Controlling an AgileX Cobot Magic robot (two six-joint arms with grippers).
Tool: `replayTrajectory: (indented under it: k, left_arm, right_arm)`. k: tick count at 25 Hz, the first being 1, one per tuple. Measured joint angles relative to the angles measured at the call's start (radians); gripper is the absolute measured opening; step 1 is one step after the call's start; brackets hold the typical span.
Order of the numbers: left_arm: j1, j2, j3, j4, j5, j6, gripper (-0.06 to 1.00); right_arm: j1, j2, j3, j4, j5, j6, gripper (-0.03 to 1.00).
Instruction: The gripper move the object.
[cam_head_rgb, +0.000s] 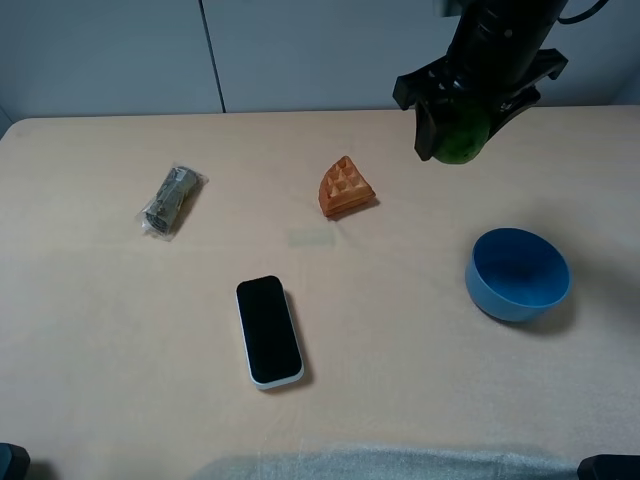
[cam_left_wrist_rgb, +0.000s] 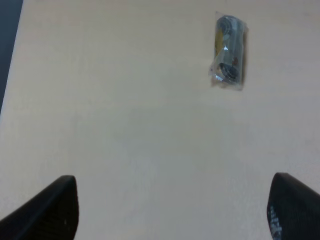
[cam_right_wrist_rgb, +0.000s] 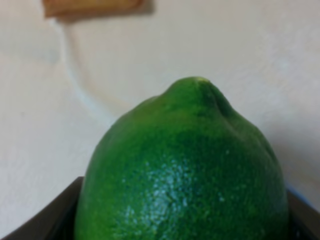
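Observation:
My right gripper (cam_head_rgb: 455, 135) is shut on the glossy green fruit (cam_head_rgb: 462, 146) and holds it in the air at the back right, above the table and beyond the blue bowl (cam_head_rgb: 517, 274). In the right wrist view the fruit (cam_right_wrist_rgb: 182, 170) fills most of the frame between the black jaws. My left gripper (cam_left_wrist_rgb: 170, 210) is open and empty over bare table; only its two black fingertips (cam_left_wrist_rgb: 50, 210) show. It is out of the exterior high view.
An orange-brown waffle wedge (cam_head_rgb: 345, 188) lies mid-table, its edge also in the right wrist view (cam_right_wrist_rgb: 90, 7). A wrapped grey-green packet (cam_head_rgb: 170, 200) lies at the left, also in the left wrist view (cam_left_wrist_rgb: 228, 51). A black phone (cam_head_rgb: 268, 330) lies at the front centre.

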Motion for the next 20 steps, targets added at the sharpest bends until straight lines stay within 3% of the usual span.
replayTrajectory:
  k: [12,20]
  left_arm:
    - [0.000,0.000,0.000,0.000,0.000,0.000,0.83]
    - [0.000,0.000,0.000,0.000,0.000,0.000,0.83]
  right_arm:
    - [0.197,-0.022,0.159,0.016,-0.143,0.061,0.47]
    - [0.267,-0.025,0.261,0.044,-0.278,0.072,0.47]
